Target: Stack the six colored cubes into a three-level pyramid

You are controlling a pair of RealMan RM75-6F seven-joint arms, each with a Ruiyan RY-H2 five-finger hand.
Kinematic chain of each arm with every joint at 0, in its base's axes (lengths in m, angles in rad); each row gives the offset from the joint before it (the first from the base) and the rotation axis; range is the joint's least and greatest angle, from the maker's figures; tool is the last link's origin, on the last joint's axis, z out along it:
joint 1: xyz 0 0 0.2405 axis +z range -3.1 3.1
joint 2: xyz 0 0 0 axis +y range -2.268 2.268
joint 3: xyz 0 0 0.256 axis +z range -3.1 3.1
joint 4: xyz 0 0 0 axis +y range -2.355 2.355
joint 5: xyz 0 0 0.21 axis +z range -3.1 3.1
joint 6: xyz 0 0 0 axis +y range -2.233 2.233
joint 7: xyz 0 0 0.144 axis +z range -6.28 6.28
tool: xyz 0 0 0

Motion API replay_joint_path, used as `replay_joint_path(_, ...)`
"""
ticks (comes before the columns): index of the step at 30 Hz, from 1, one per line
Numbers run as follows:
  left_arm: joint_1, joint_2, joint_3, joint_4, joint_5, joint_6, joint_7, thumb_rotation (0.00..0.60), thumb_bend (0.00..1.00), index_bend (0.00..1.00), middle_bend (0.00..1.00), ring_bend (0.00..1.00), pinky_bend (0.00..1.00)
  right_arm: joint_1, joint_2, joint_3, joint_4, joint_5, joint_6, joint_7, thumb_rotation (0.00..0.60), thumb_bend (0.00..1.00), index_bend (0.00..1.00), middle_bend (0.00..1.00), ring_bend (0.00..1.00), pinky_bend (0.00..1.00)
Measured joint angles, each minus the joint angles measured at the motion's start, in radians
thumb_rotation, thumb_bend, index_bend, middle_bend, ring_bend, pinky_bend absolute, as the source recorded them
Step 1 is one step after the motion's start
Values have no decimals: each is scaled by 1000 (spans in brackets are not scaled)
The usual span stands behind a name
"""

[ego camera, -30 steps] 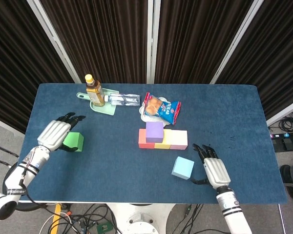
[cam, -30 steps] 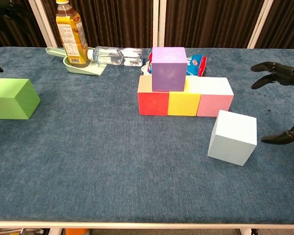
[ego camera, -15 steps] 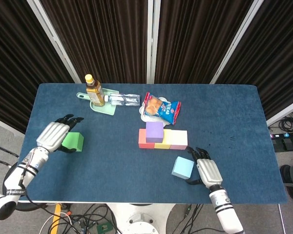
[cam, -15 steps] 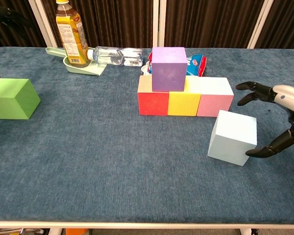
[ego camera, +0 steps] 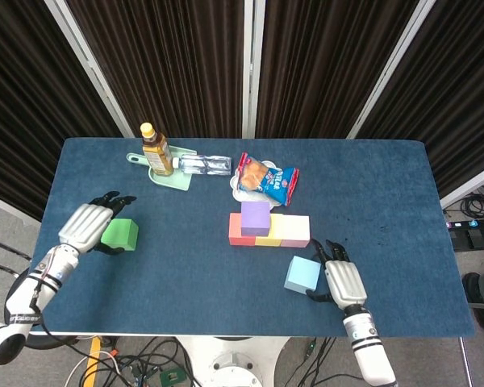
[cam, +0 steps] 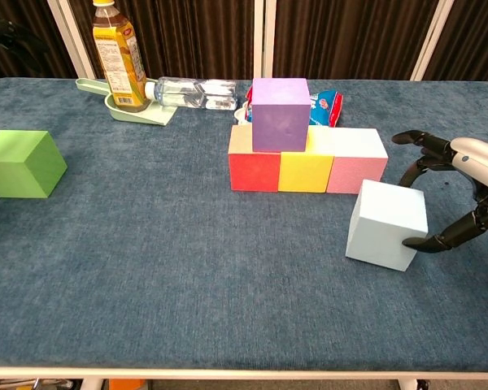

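A red cube (ego camera: 240, 233), a yellow cube (ego camera: 268, 233) and a pink cube (ego camera: 295, 231) stand in a row at mid-table, with a purple cube (ego camera: 256, 216) on top over the red and yellow ones. A light blue cube (ego camera: 302, 275) lies in front of the row's right end. My right hand (ego camera: 343, 280) is at its right side, fingers spread; in the chest view the thumb touches the light blue cube (cam: 386, 236) low on its right face. A green cube (ego camera: 119, 233) sits far left, and my left hand (ego camera: 87, 225) is open right beside it, fingers apart.
At the back stand a tea bottle (ego camera: 156, 150) on a pale green dish (ego camera: 173, 178), a clear bottle (ego camera: 205, 164) lying down, and a snack bag (ego camera: 267, 179) just behind the cube row. The table's front edge (cam: 244, 372) is close to the light blue cube.
My right hand has moved left to the light blue cube until its thumb touches it; the cube has shifted slightly. The left hand has drifted a little left and lower by the green cube.
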Motion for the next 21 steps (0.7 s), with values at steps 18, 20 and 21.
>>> replay_joint_path(18,38,12,-9,-36,48,33,-13,600,0,106,154,58,206,-8,172,9,-162,-123,48,-24,600,197,0,441,27,0)
replay_joint_path(20,46,9,-9,-39,62,47,-17,600,0,106,154,58,206,7,234,28,-196,-129,28,-14,600,197,0,447,27,0)
replay_joint_path(21,52,7,-9,-42,71,58,-19,600,0,106,154,58,206,17,262,39,-206,-129,12,-5,600,197,0,450,27,0)
